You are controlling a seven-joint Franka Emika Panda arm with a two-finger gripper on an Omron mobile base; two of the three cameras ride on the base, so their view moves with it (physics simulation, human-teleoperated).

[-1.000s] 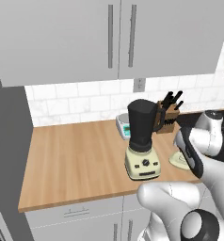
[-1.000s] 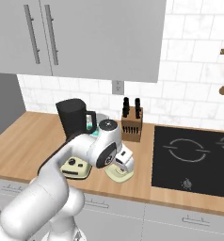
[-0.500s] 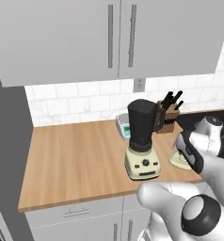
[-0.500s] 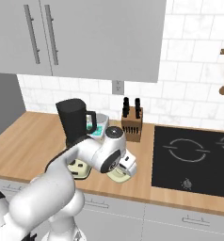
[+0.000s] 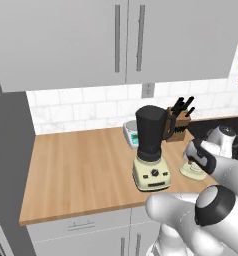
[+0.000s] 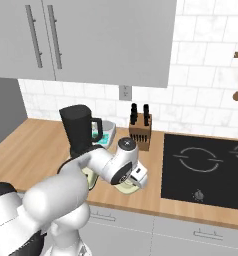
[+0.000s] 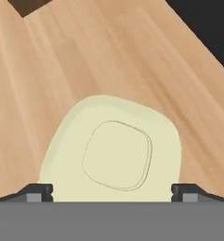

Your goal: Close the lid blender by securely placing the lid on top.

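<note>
Cream-yellow lid lies flat on the wooden counter, raised centre knob up. In the hand view we see the gripper spread wide, one dark fingertip at each side of the lid, nothing clamped between them; we cannot tell whether the tips touch the lid's edge. In the left base view the lid sits at 3 o'clock of the blender, near but apart, partly covered by the gripper directly above it. Blender stands upright, dark jar open-topped, cream base with black dial facing the counter's front edge. At 12 o'clock of the blender we note a small scale; at 1 o'clock, a knife block. In the right base view a black cooktop lies at 3 o'clock of the lid.
</note>
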